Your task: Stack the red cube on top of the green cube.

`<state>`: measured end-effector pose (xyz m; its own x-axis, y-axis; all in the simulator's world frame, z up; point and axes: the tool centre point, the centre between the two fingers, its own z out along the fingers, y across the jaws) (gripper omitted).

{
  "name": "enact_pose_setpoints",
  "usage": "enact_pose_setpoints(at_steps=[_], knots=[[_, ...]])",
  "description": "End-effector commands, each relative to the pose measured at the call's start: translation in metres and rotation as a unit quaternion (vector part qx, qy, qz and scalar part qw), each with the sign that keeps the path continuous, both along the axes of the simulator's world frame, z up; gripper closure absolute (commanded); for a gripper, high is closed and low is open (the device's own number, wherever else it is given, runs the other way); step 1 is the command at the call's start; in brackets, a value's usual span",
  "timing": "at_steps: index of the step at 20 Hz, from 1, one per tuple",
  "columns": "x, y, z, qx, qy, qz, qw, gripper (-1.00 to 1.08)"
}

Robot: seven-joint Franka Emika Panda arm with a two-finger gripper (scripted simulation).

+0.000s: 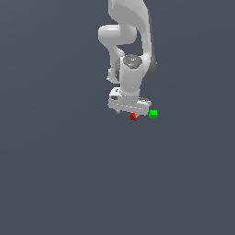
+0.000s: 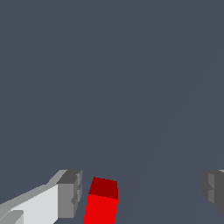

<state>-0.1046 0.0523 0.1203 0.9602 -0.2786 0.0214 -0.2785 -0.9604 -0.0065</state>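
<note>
Two cubes lie on the dark grey floor point(image 1: 55, 174), and we find both close under the white arm; the red cube point(image 1: 133, 117) sits directly below the gripper point(image 1: 133, 114), partly hidden by it in the exterior view; the green cube point(image 1: 153, 114) rests just beside it on the exterior view's right, apart from the red one and outside the fingers. In the wrist view we see the fingers point(image 2: 70, 194) spread wide apart, with the red cube point(image 2: 101, 201) between them; it lies much closer to one finger than to the other, with a thin gap showing, so nothing is clamped.
</note>
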Motion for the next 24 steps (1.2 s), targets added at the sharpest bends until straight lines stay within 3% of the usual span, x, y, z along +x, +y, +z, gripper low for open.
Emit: enact_pose_setpoints(at_steps=[1,12,24], knots=[[-0.016,0.010,-0.011,0.000,0.002,-0.019,0.9998,-0.92],[-0.061,0.046,-0.042,0.000,0.009,-0.076,0.9971,-0.92],[-0.069,0.056,-0.051,0.001,0.011,-0.088,0.9961,-0.92]])
